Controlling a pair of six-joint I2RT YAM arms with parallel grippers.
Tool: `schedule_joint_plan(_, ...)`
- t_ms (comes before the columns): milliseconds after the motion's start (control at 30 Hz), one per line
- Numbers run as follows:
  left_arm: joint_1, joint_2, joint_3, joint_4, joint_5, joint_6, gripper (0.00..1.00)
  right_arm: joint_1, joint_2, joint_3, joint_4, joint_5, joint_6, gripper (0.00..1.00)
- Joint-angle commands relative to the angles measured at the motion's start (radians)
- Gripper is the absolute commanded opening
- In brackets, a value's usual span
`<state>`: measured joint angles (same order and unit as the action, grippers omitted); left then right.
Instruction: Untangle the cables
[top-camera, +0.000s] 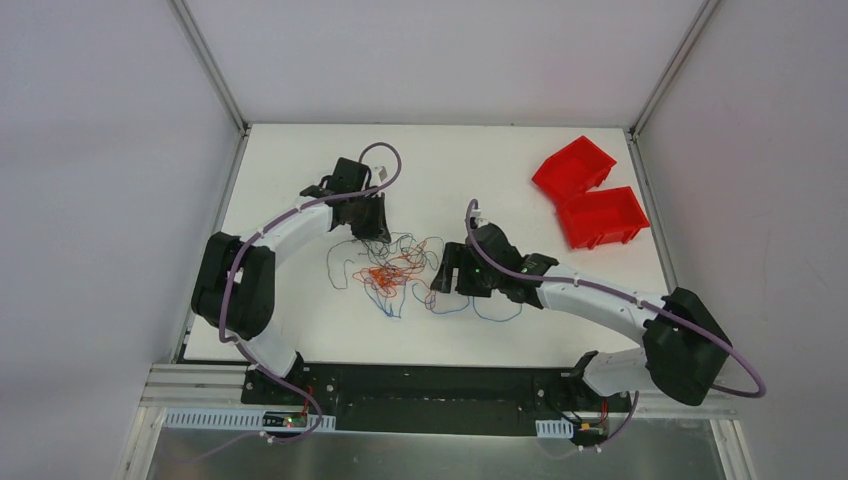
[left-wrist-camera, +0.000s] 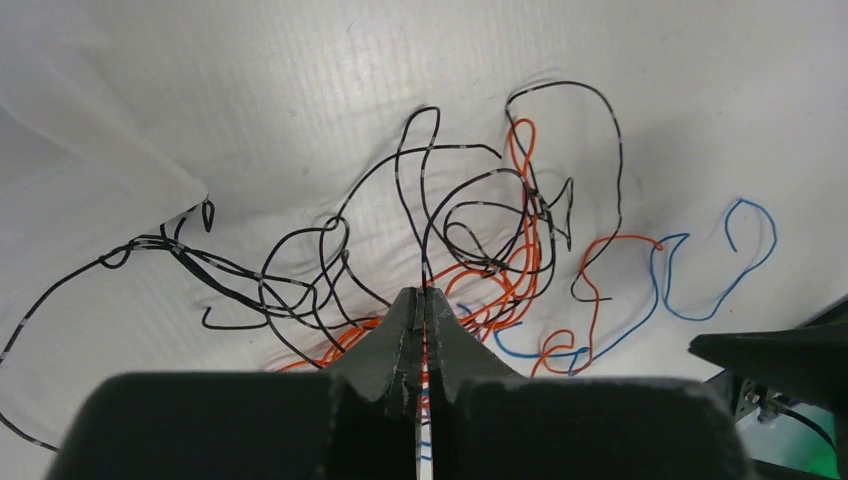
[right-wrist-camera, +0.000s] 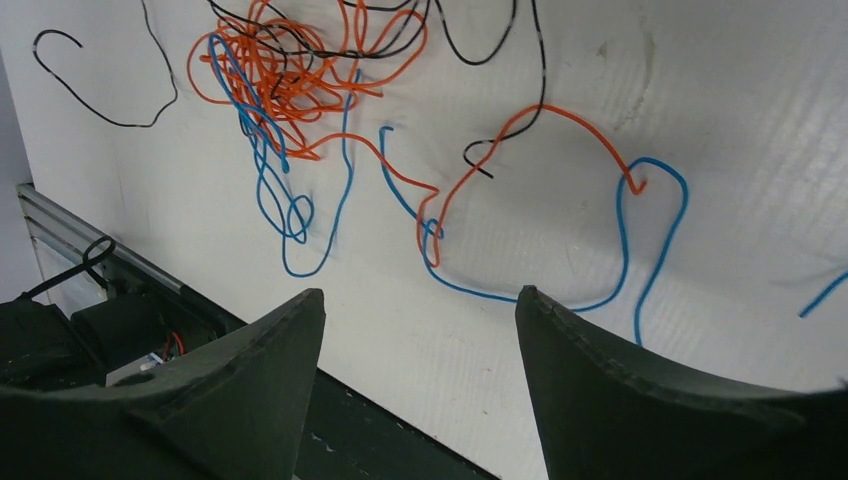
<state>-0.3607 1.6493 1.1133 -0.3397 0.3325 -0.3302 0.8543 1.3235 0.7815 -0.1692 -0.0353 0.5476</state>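
From above, the white table (top-camera: 450, 165) has bare room on every side of the cables (top-camera: 395, 270), which lie near its middle, between the two arms. Two red bins (top-camera: 590, 195) sit touching each other at the far right edge, well apart from the wires. The left gripper (top-camera: 375, 232) is down at the far side of the tangle and the right gripper (top-camera: 440, 282) at its right side. Both hide the strands beneath them, and from here we cannot make out either gripper's jaws.

In the left wrist view, the left gripper (left-wrist-camera: 424, 292) has its jaws pressed together, and a black strand (left-wrist-camera: 424, 250) runs straight into the seam, pinched there. The cables (left-wrist-camera: 480, 215) spread ahead: black loops over orange, blue squiggles to the right. The fingers cover the nearest orange wires. A dark shape (left-wrist-camera: 770, 350) is cut off at the lower right.

In the right wrist view, the right gripper (right-wrist-camera: 418, 295) stands wide apart and holds nothing. The cables (right-wrist-camera: 290, 80) bunch orange and blue at upper left. Loose blue, orange and black strands trail right, some leaving the frame. The table's near edge (right-wrist-camera: 60, 220) runs close by on the left.
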Motion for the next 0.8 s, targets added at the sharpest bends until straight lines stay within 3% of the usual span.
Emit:
schedule_joint_plan(0, -0.013, -0.02, 0.041, 0.057, 0.061, 0.006, 0.0, 0.033, 0.04, 0.026, 0.161, 0.028, 0.049, 0.73)
schedule_joint_plan(167, -0.015, -0.114, 0.014, 0.062, 0.076, -0.024, 0.0, 0.069, 0.14, 0.077, 0.273, 0.007, 0.03, 0.75)
schedule_joint_plan(300, -0.016, -0.192, -0.016, 0.062, 0.086, -0.042, 0.0, 0.103, 0.25, 0.172, 0.264, 0.059, -0.027, 0.8)
schedule_joint_plan(500, -0.014, -0.295, -0.015, 0.036, 0.1, -0.046, 0.0, 0.116, 0.423, 0.322, 0.188, 0.176, -0.044, 0.76)
schedule_joint_plan(600, -0.004, -0.325, 0.041, -0.021, 0.088, -0.029, 0.0, 0.12, 0.467, 0.353, 0.115, 0.257, -0.012, 0.58)
schedule_joint_plan(767, 0.129, -0.362, 0.176, -0.13, 0.106, -0.037, 0.0, 0.112, 0.377, 0.22, 0.101, 0.382, 0.04, 0.03)
